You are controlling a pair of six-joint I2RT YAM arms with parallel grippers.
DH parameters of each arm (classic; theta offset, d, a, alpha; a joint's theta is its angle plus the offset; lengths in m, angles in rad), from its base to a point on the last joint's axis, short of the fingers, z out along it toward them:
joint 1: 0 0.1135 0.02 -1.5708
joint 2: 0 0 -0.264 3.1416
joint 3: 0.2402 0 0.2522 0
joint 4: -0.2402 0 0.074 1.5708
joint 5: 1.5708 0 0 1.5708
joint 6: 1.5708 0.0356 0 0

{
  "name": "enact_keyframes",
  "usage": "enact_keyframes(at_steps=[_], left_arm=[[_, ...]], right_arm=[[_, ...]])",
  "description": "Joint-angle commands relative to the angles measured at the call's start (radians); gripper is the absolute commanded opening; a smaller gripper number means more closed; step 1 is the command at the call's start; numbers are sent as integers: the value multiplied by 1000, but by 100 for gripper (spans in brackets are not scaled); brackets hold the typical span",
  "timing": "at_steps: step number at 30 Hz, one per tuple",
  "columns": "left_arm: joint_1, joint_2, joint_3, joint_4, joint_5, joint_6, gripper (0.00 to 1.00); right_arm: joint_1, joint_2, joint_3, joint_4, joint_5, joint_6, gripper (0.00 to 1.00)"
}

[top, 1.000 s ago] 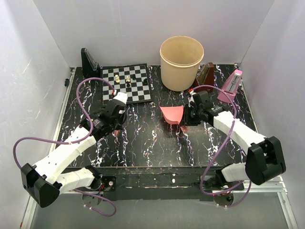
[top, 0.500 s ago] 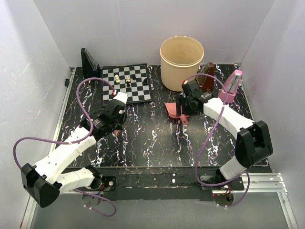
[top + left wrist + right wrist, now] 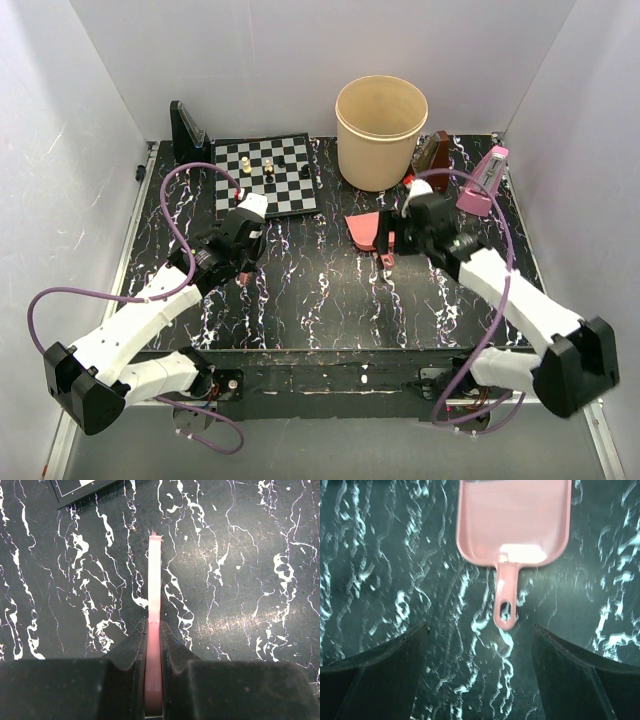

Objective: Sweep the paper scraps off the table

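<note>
No paper scraps show in any view. A pink dustpan [image 3: 364, 230] lies flat on the black marbled table [image 3: 320, 300], its short handle [image 3: 505, 605] pointing at my right gripper [image 3: 402, 242]. That gripper [image 3: 480, 630] stands open just behind the handle, with nothing between its fingers [image 3: 375, 672]. My left gripper [image 3: 241, 252] hovers low over the table in front of the chessboard. It [image 3: 154, 630] is shut on a thin pink tool [image 3: 155, 575] seen edge-on, which sticks out ahead of the jaws.
A chessboard [image 3: 265, 175] with a few pieces lies at the back left, with a black stand [image 3: 186, 130] to the left of it. A large beige bucket [image 3: 380, 125] stands at the back centre. A brown metronome [image 3: 432, 160] and a pink one [image 3: 485, 180] stand at the back right.
My right gripper opened and let go of the dustpan, which now lies flat near the bucket; the right arm drew back toward the right. The left arm has not moved.
</note>
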Motion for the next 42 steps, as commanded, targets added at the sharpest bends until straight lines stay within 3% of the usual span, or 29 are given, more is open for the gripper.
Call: enact_keyframes(at_steps=[1, 4, 9, 15, 24, 30, 31, 32, 33, 34, 36, 39, 42], left_arm=[[-3, -18, 4, 14, -8, 4, 0], [-4, -13, 6, 11, -7, 6, 0], [-3, -15, 4, 11, -5, 4, 0], [-4, -65, -1, 31, 45, -19, 0], [-4, -87, -48, 256, 242, -315, 0], [-3, 57, 191, 268, 317, -320, 0], [-3, 71, 232, 262, 317, -320, 3], [-4, 80, 277, 252, 297, -321, 27], [-3, 88, 311, 224, 253, -338, 91], [-3, 93, 346, 160, 131, -385, 98], [-1, 105, 409, 77, 6, -409, 98], [0, 74, 420, 41, -43, -364, 98], [0, -22, 311, 90, -72, -315, 98]], right_arm=[[3, -229, -318, 317, 11, 23, 87], [3, -369, -532, 495, 45, 48, 88], [3, -496, -699, 630, 67, 53, 87], [3, -542, -710, 638, 62, 60, 86], [5, -650, -742, 600, 87, 79, 84], [3, -674, -756, 604, 84, 82, 83], [3, -673, -755, 604, 82, 80, 83], [3, -671, -753, 601, 82, 79, 83], [5, -668, -753, 601, 78, 76, 83], [3, -668, -755, 603, 73, 76, 83], [5, -671, -755, 601, 65, 71, 83], [3, -674, -755, 600, 65, 71, 83], [3, -670, -753, 603, 64, 71, 83]])
